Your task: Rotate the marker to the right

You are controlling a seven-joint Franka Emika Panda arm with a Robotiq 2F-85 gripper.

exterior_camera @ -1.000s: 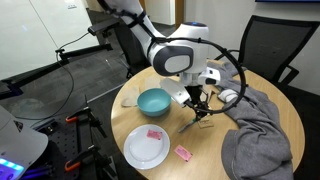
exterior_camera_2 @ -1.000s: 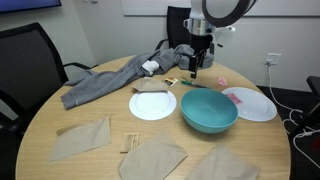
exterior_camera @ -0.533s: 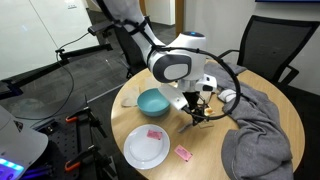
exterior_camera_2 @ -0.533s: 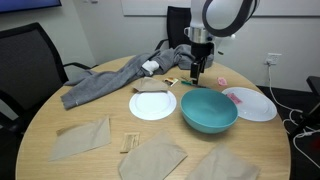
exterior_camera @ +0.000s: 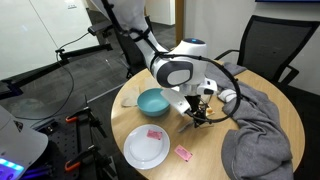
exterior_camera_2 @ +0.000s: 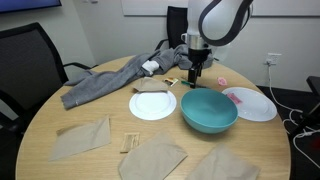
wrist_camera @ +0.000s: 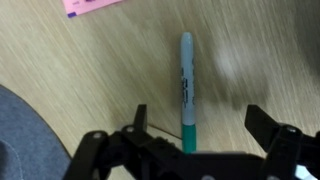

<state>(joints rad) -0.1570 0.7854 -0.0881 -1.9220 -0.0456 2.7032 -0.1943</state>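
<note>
Wrist view: a green marker (wrist_camera: 186, 90) lies flat on a wooden table (wrist_camera: 60, 70), running straight up and down the middle of the frame. Its lower end sits between the spread fingers (wrist_camera: 140, 118) of the gripper (wrist_camera: 195, 114), which is open and touches nothing. A pink piece (wrist_camera: 95, 6) shows at the upper left edge and a grey cloth (wrist_camera: 20, 130) fills the lower left corner. In an exterior view, the gripper (exterior_camera: 200, 113) hangs low over the table at frame centre, just right of a teal bowl (exterior_camera: 153, 100), with a white plate (exterior_camera: 140, 152) below.
</note>
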